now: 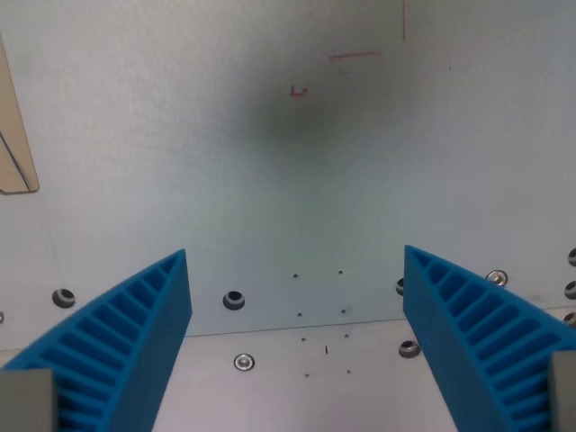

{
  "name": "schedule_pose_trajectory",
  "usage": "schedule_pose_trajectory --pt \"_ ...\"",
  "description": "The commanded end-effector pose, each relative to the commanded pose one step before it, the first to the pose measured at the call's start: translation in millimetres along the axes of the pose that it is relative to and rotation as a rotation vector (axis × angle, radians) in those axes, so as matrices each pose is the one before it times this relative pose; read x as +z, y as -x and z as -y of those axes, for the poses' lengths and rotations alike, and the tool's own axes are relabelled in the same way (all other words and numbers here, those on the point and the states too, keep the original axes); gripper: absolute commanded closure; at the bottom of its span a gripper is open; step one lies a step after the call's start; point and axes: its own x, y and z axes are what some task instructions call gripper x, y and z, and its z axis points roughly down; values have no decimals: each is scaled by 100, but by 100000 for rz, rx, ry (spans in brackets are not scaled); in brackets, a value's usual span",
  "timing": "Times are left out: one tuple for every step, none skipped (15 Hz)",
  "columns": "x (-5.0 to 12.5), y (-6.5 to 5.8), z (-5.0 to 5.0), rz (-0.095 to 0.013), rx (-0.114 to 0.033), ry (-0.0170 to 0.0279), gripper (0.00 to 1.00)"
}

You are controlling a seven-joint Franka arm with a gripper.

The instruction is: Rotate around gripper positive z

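Observation:
My gripper point(295, 261) is open and empty. Its two blue ribbed fingers point(135, 333) rise from the lower corners of the wrist view, one on the wrist view's left and one on the wrist view's right point(477, 324), with a wide gap between them. It hangs above a pale grey table surface point(288, 180). A soft dark shadow point(297, 117) lies on the table ahead of the fingers. Nothing sits between the fingers.
Thin red marks point(353, 57) are drawn on the table near the top. A beige board edge point(16, 135) shows at the wrist view's left. Several bolt holes and screws point(233, 300) run along a plate seam point(297, 330) near the bottom.

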Motion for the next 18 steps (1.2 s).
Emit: schedule_pose_trajectory --pt "-306 12 -9 -652 11981 -67 0" --pt "0 0 0 0 1167 0 0" --pt "0 0 0 0 1167 0 0" --pt "0 0 0 0 1167 0 0" --pt "0 0 0 0 1167 0 0" --pt "0 0 0 0 1167 0 0" --pt "0 0 0 0 1167 0 0" --pt "0 0 0 0 1167 0 0" --pt "0 0 0 0 1167 0 0" --pt "0 0 0 0 1167 0 0" --pt "0 0 0 0 1167 0 0" --pt "0 0 0 0 1167 0 0" --pt "0 0 0 0 1167 0 0" --pt "0 0 0 0 1167 0 0" --pt "0 0 0 0 1167 0 0" --pt "0 0 0 0 1167 0 0" --pt "0 0 0 0 1167 0 0" --pt "0 0 0 0 1167 0 0"
